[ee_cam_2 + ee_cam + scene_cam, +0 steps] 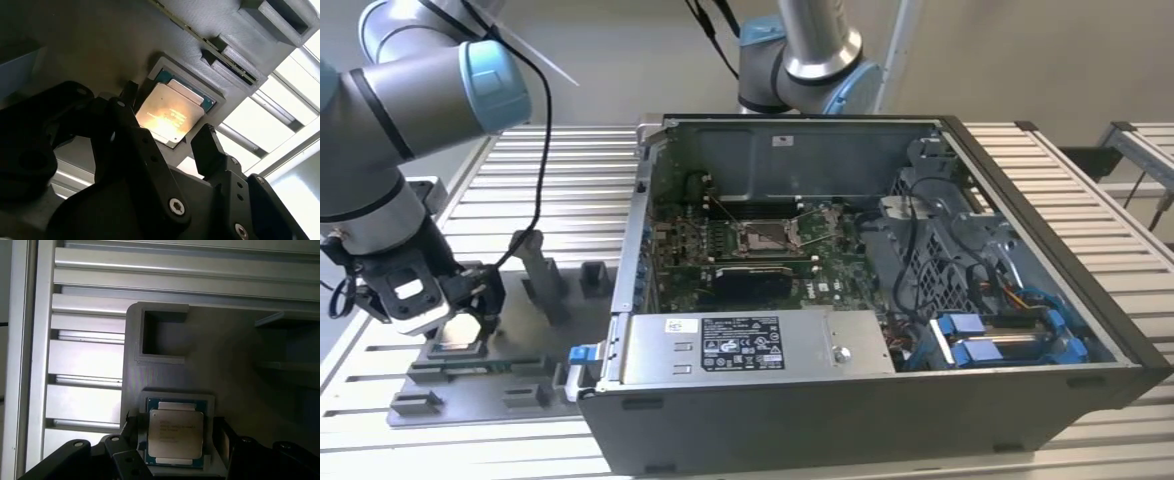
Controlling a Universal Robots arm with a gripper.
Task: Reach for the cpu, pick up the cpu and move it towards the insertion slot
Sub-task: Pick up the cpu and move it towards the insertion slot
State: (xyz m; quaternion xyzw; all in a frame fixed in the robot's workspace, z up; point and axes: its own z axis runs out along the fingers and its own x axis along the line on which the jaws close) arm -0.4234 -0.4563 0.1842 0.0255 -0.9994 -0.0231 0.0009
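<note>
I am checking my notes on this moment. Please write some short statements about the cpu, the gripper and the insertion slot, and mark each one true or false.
1. The cpu lies in a recess of the grey fixture. True.
2. The gripper holds the cpu in the air. False: the cpu rests in its recess, and the gripper is open around it.
3. The insertion slot sits on the board inside the open computer case. True.
4. The gripper hangs over the computer case. False: it is over the grey fixture, to the exterior view's left of the case.
</note>
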